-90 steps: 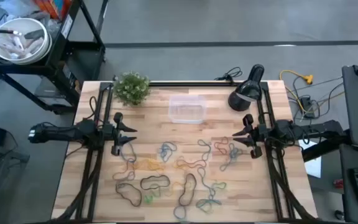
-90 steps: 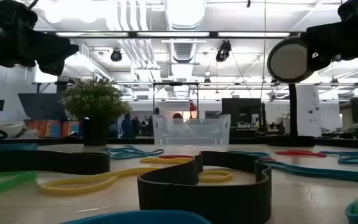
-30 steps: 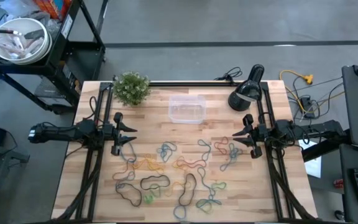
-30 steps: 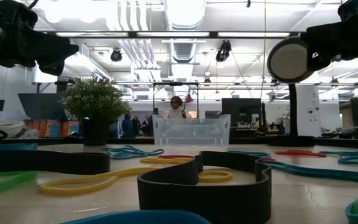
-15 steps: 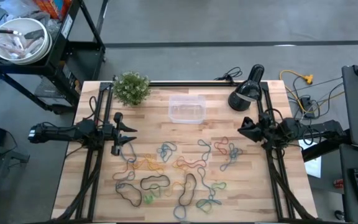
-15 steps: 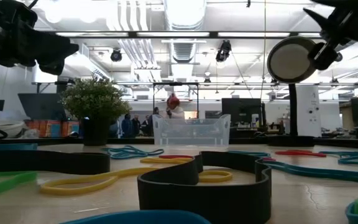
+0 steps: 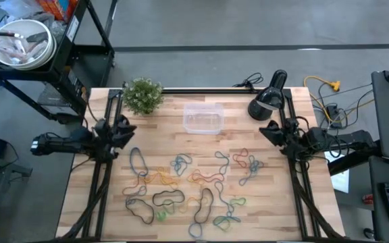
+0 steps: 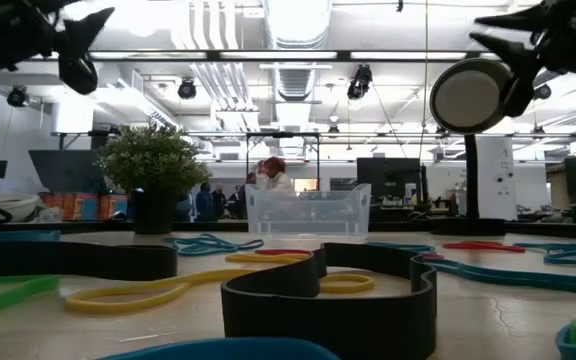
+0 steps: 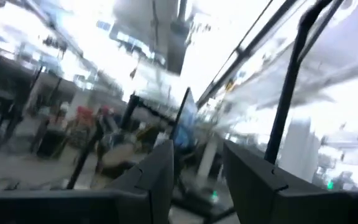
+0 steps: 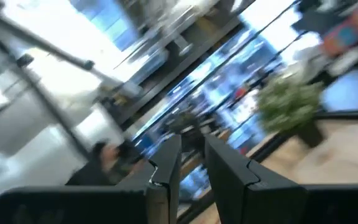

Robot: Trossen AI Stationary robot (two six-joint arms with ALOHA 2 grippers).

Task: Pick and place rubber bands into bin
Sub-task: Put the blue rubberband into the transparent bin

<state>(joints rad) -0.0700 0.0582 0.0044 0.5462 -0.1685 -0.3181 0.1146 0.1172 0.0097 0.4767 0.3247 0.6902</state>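
Many coloured rubber bands [image 7: 181,182] lie loose on the near half of the wooden table; in the low view a black band [image 8: 328,290] and a blue one [image 8: 158,292] lie closest. The clear bin [image 7: 203,119] stands on the table beyond them, at the far middle [image 8: 308,212]. My left gripper [image 7: 121,128] hangs over the table's left side, tipped upward, and in its wrist view [image 9: 197,149] it is open with nothing between the fingers. My right gripper [image 7: 270,129] hangs over the right side, tipped up and rolled, open by a narrow gap [image 10: 193,142] and holding nothing.
A small potted plant [image 7: 142,94] stands at the far left corner and a black desk lamp [image 7: 267,100] at the far right. Black frame rails [image 7: 100,182] run along both table sides. A white bucket [image 7: 19,44] sits on a cart off the table.
Both grippers have tipped from pointing nearly level to pointing above level, rising a little and rolling about their own axes. The right one turned first, the left one in the last half second. The rubber bands and the bin have stayed put.
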